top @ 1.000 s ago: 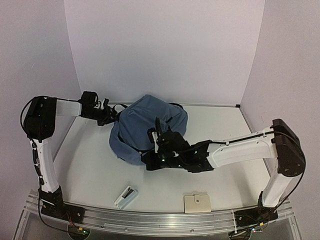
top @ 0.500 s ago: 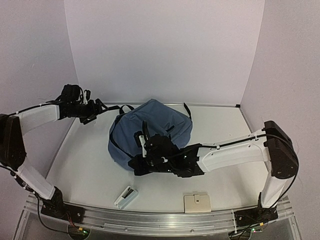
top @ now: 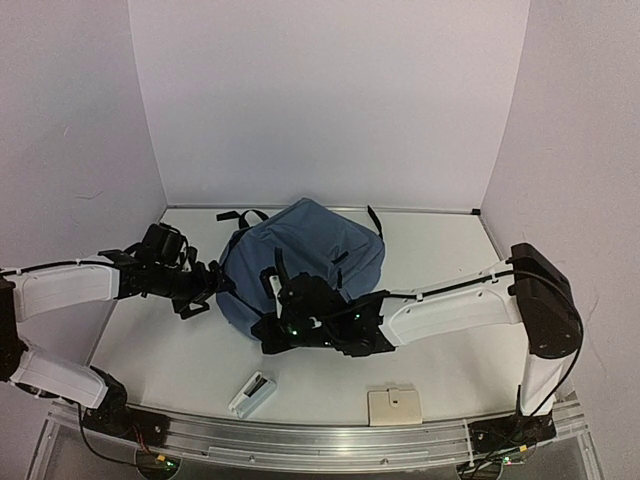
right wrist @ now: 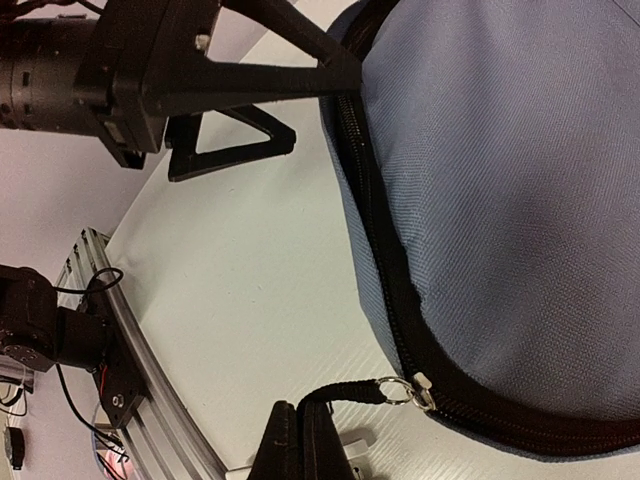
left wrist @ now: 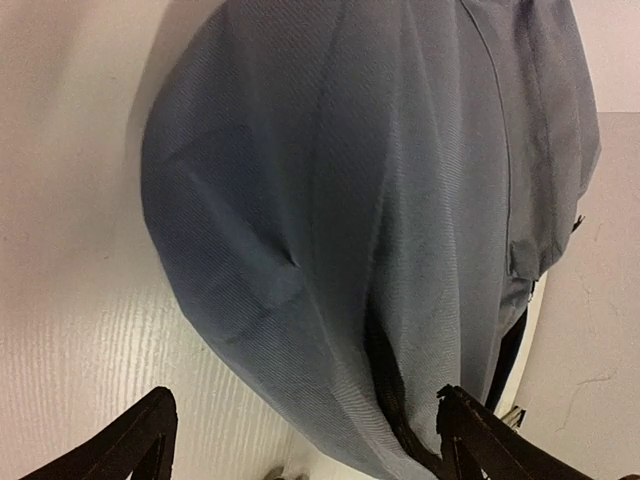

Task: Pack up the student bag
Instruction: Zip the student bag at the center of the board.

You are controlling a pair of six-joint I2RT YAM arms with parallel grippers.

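Black fingers [right wrist: 287, 445] of the right gripper [right wrist: 300, 432] are pressed together on the zip pull [right wrist: 345, 392], a black fabric loop. It runs through a small metal ring [right wrist: 398, 388] to the slider on the zip [right wrist: 372, 230]. The zip runs along the bag's [right wrist: 500, 180] lower edge, which rests on the table [top: 170, 350].

On the left gripper [left wrist: 300, 420] the fingers [left wrist: 130, 445] stand wide apart and grip nothing. In the left wrist view the bag's rounded blue side fills the space ahead of them. The right wrist view shows one fingertip just beside the zip at the bag's edge, but I cannot tell whether it touches.

From above, the bag sits at the middle of the table towards the back wall, with black straps showing at its far side. The left gripper is at its left flank, and the right gripper is at its near edge. Both arms reach low across the table.

Nearer the front rail [top: 300, 442], well apart from the bag, lie a white case [top: 252, 393] and a beige block [top: 395, 405].
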